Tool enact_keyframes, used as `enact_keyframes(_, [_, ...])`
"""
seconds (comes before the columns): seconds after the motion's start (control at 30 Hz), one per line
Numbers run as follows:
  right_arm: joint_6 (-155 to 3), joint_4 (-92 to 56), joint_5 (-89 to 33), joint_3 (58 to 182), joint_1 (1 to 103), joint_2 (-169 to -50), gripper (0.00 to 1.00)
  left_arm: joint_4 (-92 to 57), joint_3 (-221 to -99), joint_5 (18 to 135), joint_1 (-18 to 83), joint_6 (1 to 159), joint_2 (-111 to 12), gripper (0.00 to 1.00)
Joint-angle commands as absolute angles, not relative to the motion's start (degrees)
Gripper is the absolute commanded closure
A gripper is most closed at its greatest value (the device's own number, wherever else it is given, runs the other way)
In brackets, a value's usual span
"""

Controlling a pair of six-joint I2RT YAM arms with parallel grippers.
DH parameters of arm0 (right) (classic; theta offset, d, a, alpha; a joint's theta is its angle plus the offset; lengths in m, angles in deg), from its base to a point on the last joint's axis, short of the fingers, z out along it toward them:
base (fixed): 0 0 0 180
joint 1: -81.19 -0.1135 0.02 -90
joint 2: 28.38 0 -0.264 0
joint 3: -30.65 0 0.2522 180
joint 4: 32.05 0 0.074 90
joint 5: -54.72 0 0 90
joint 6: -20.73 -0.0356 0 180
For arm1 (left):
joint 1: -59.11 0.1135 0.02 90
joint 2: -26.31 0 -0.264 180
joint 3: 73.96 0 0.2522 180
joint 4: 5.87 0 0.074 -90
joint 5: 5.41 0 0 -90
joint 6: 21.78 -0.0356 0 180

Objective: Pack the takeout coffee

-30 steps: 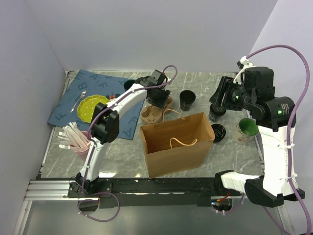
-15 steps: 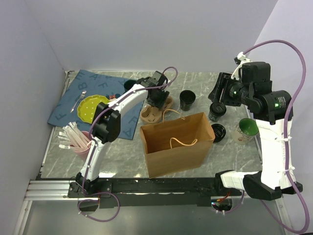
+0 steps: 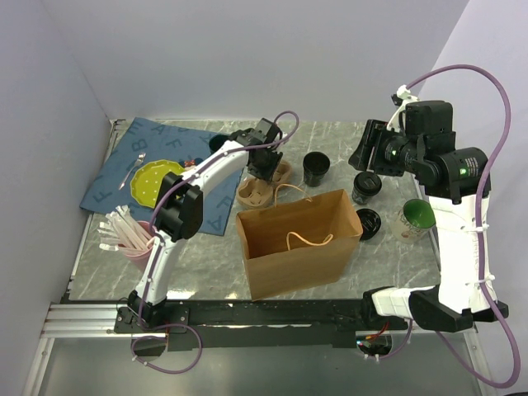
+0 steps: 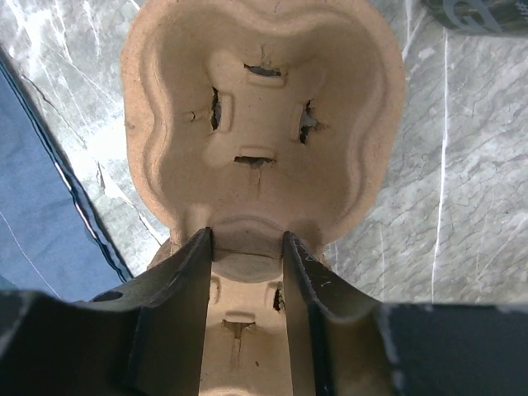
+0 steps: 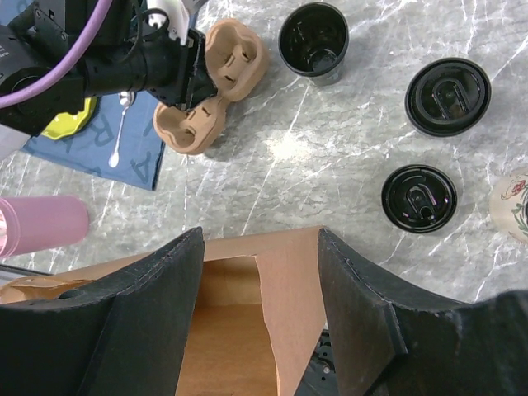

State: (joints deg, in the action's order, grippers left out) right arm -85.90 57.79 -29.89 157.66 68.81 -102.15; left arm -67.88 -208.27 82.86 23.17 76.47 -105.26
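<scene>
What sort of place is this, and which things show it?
Probably a robot lab bench staged as a café counter: a paper bag, a pulp cup carrier and a lidded black cup.

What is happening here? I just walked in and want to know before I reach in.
The left gripper is shut on the waist of a moulded brown pulp cup carrier lying just beyond the open brown paper bag. The right gripper hangs open above the marble table, holding nothing. The small black paper cup with the black lid stands untouched on it, outside the bag.
</scene>
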Motion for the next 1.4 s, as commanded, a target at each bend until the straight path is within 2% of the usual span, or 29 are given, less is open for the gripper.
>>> enact_keyframes(0.0, [-85.4, 56.3, -29.8, 158.6, 68.4, -101.7, 0.35, -69.3, -212.4, 80.1, 23.3, 77.5, -104.5, 0.78])
enact_keyframes(0.2, [-86.0, 55.8, -29.8, 156.5, 68.4, -99.9, 0.35, -70.3, -213.0, 81.3, 23.3, 78.1, -102.7, 0.80])
enact_keyframes(0.37, [-86.5, 54.9, -29.9, 153.9, 68.5, -98.2, 0.35, -69.7, -213.8, 87.3, 23.3, 77.1, -101.9, 0.79])
enact_keyframes(0.47, [-87.2, 54.7, -29.5, 153.0, 68.5, -97.6, 0.35, -70.2, -215.5, 88.4, 23.3, 77.0, -102.7, 0.73])
enact_keyframes(0.63, [-87.3, 54.8, -29.4, 152.7, 68.5, -97.4, 0.35, -67.2, -213.1, 88.5, 23.1, 78.5, -100.0, 0.69])
enact_keyframes(0.67, [-87.3, 54.8, -29.4, 152.3, 68.5, -97.2, 0.35, -67.3, -212.9, 87.2, 23.1, 78.8, -100.2, 0.66])
enact_keyframes(0.87, [-87.6, 54.4, -29.4, 150.8, 68.5, -96.4, 0.35, -72.2, -215.5, 86.9, 23.3, 79.0, -104.9, 0.57])
enact_keyframes(1.03, [-87.2, 54.3, -29.7, 150.0, 68.5, -95.9, 0.35, -72.1, -217.3, 86.4, 24.4, 79.5, -103.2, 0.56])
enact_keyframes(1.17, [-86.9, 54.8, -29.2, 150.8, 68.4, -96.4, 0.35, -73.1, -217.9, 83.0, 25.5, 80.6, -103.1, 0.49])
enact_keyframes(1.27, [-86.7, 55.3, -29.4, 151.2, 68.5, -96.4, 0.35, -74.5, -218.3, 82.2, 26.0, 80.6, -104.4, 0.56])
enact_keyframes(1.37, [-87.0, 55.2, -29.6, 150.3, 68.5, -95.4, 0.35, -75.8, -218.5, 83.3, 26.0, 80.3, -105.3, 0.56])
